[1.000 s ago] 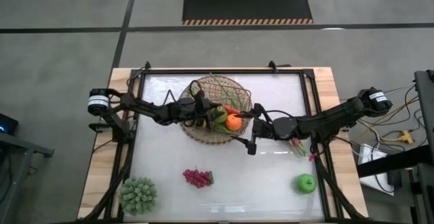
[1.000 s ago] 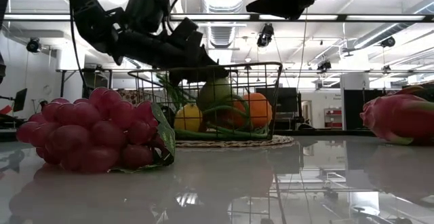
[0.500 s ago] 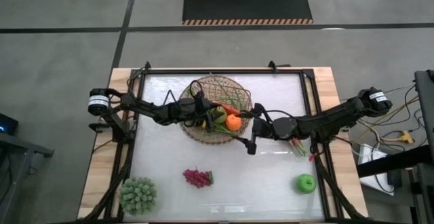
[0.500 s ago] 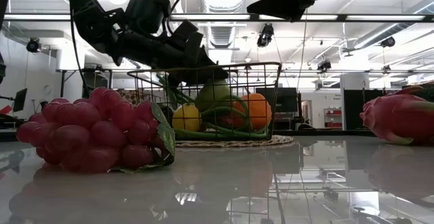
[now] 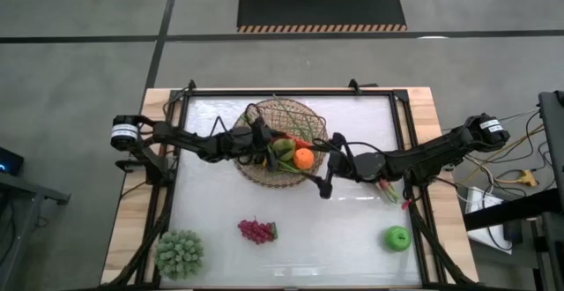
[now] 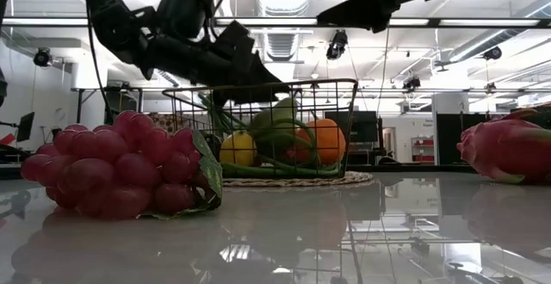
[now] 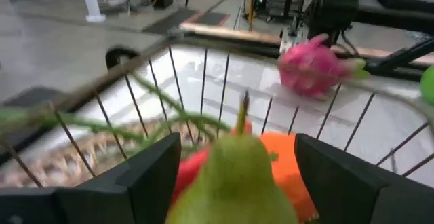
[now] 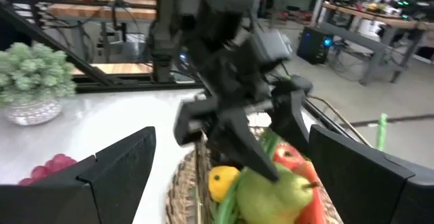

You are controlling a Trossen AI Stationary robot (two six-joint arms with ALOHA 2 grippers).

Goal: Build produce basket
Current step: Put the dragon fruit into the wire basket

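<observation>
The basket (image 5: 280, 141) has a tan woven base and a dark wire wall (image 6: 336, 120). It stands at the table's far middle. Inside lie an orange (image 5: 304, 158), a lemon (image 6: 238, 149), a red fruit (image 8: 291, 159), long green stalks (image 6: 284, 170) and a green pear (image 8: 271, 193). My left gripper (image 5: 271, 151) reaches into the basket from the table's left, its fingers (image 7: 146, 176) spread either side of the pear (image 7: 234, 183). The pear lies tilted on the other fruit. My right gripper (image 5: 324, 178) hangs open just off the basket's right near rim. My left gripper stands open over the pear. In the right wrist view one fingertip (image 8: 263, 173) ends right at the pear's upper side and the other (image 8: 305, 137) ends clear above it. I cannot tell whether the near fingertip touches the pear.
On the table lie purple grapes (image 5: 256, 230) near the middle, a green apple (image 5: 398, 237) near the right near corner, and a pink dragon fruit (image 5: 388, 189) under the right arm. A spiky green potted plant (image 5: 180, 253) stands at the left near corner.
The pear has stayed in much the same place in the basket, slanting beside the orange. My left gripper has stayed over the same spot in the basket.
</observation>
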